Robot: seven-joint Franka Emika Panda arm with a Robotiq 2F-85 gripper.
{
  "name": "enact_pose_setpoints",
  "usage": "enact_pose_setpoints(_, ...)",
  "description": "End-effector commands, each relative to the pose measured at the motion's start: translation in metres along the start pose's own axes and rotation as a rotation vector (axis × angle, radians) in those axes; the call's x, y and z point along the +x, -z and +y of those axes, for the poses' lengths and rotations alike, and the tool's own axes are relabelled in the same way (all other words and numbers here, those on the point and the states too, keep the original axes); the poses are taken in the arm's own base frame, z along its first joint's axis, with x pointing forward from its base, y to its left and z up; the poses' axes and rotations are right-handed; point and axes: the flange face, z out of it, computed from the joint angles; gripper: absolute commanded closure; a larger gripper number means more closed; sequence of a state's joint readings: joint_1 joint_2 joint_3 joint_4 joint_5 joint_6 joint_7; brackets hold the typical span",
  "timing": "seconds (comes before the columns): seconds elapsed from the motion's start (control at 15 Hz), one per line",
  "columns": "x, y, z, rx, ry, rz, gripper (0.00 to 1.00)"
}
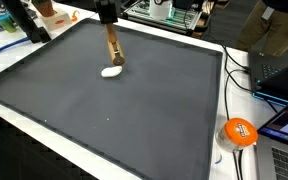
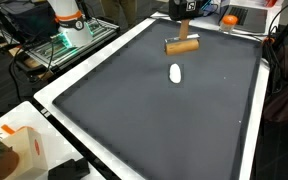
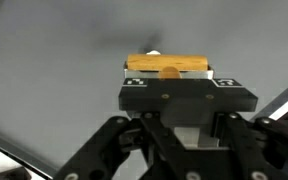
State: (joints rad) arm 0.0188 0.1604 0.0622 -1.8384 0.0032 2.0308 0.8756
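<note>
Overhead, the claw (image 2: 183, 24) clenches a wooden roller (image 2: 182, 46) above a dark mat (image 2: 134, 115) covering a white-rimmed table (image 2: 84, 65).

Matte black hand (image 3: 171, 74) of angular linked struts, two small white square markings on its crossbar.

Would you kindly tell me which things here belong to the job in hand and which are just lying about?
In hand: end effector, shut on the wooden piece; white oval object near it on the dark mat.
Lying about: orange round object, laptop.
</note>
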Motion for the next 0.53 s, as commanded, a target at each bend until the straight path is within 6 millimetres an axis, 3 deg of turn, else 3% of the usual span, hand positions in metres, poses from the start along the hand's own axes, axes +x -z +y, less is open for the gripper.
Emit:
enact_pose_setpoints(0.0, -0.001, -0.006, -0.003, -0.009, -0.024, -0.008, 0.53)
enact_pose_setpoints(0.07, -0.002, -0.010, -0.004, -0.015, -0.037, -0.012, 0.78)
enact_pose_setpoints(0.2, -0.006, -0.019, -0.010, -0.002, -0.018, -0.010, 0.78)
enact_pose_setpoints(0.47, -0.001, -0.024, -0.013, 0.044, 0.246, -0.011, 0.78)
